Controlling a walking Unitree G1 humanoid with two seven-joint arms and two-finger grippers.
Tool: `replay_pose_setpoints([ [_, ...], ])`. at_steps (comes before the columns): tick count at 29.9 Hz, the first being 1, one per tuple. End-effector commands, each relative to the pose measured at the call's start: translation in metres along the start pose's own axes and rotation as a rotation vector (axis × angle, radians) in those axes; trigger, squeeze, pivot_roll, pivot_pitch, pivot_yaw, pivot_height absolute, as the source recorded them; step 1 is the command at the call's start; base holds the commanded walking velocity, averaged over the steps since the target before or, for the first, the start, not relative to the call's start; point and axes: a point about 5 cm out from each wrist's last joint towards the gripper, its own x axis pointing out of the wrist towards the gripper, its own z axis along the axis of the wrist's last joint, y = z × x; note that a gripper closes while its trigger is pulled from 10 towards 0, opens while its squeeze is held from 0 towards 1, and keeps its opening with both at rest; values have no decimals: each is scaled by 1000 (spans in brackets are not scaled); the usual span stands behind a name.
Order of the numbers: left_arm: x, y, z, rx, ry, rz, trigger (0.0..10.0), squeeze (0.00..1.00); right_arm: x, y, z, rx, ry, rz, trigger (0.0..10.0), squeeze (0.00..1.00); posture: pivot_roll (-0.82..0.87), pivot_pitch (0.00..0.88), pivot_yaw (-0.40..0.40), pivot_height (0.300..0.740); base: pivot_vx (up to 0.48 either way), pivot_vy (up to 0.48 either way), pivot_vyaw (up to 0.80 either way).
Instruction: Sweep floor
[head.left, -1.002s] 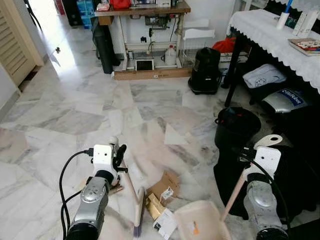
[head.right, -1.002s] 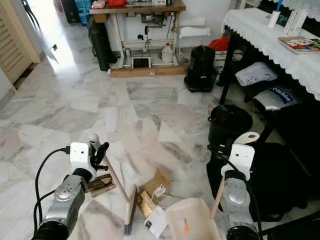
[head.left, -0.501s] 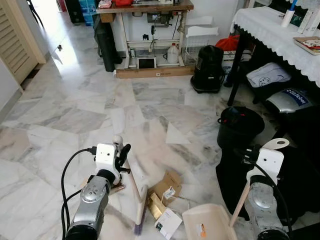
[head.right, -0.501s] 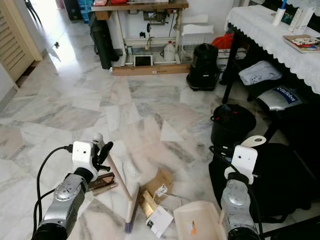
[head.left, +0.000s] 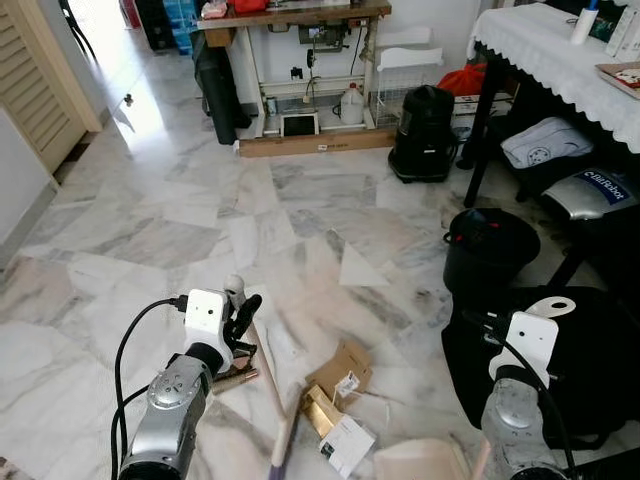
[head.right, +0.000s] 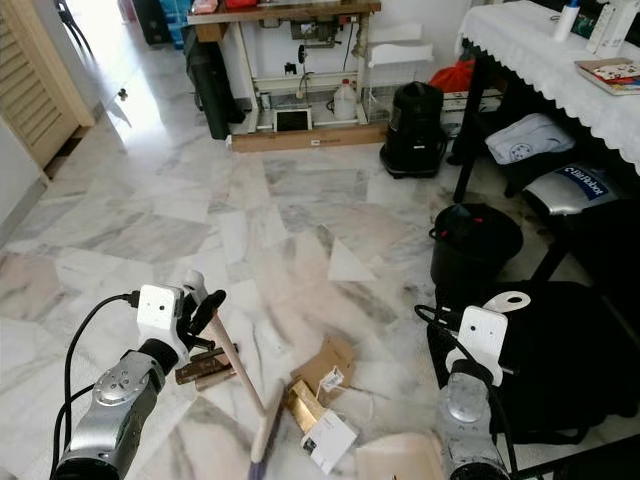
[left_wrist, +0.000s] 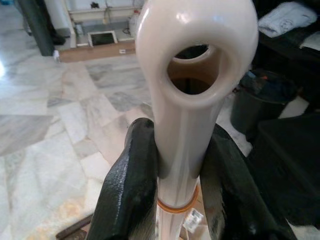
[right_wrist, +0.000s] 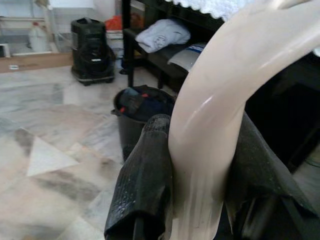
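My left gripper (head.left: 241, 308) is shut on the top of a cream broom handle (left_wrist: 192, 100), its black fingers (left_wrist: 131, 200) pressing both sides just below the hanging hole. The handle slants down to the brush head (head.right: 262, 440) on the marble floor. Just right of the brush lie a piece of cardboard (head.left: 340, 368), a gold packet (head.left: 320, 408) and a white card (head.left: 348, 445). My right gripper (right_wrist: 200, 200) is shut on the cream handle of the dustpan (right_wrist: 215, 125). The pan (head.right: 400, 462) rests low at the bottom edge, right of the litter.
A small brown object (head.left: 235, 378) lies on the floor by the left wrist. A black bin (head.left: 490, 250) and a black bag (head.left: 590, 350) stand close on the right, under a white-clothed table (head.left: 560, 50). A workbench (head.left: 300, 15) and a black canister (head.left: 422, 120) stand at the far wall.
The dustpan has drawn back toward me and now shows just at the bottom edge. The broom stays beside the litter. The camera has shifted a little.
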Motion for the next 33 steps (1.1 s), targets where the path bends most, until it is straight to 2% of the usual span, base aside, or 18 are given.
replay_pose_setpoints([
  [1, -2, 3, 9, 3, -24, -12, 10000, 0, 3, -2, 7, -8, -46, -31, 10000, 0, 28, 0, 96, 740, 0, 0, 0],
  [6, -5, -1, 7, -47, 4, -38, 10000, 0, 3, -6, 4, -24, -39, -56, 10000, 0, 47, 13, 101, 740, 0, 0, 0],
  [12, -9, 1, 10, -114, 26, -32, 10000, 0, 2, 0, 3, -33, -34, -60, 10000, 0, 61, 31, 104, 740, 0, 0, 0],
  [22, -8, -4, 13, -129, 51, -90, 10000, 0, -3, 13, 2, -9, -18, -25, 10000, 0, 78, 45, 114, 740, 0, 0, 0],
  [26, -8, -6, 14, -132, 58, -106, 10000, 0, -4, 14, 2, -7, -18, -24, 10000, 0, 79, 47, 117, 740, 0, 0, 0],
  [33, -7, -14, 18, -191, 76, -178, 10000, 0, -6, 13, -2, -11, -12, -29, 10000, 0, 81, 51, 122, 740, 0, 0, 0],
])
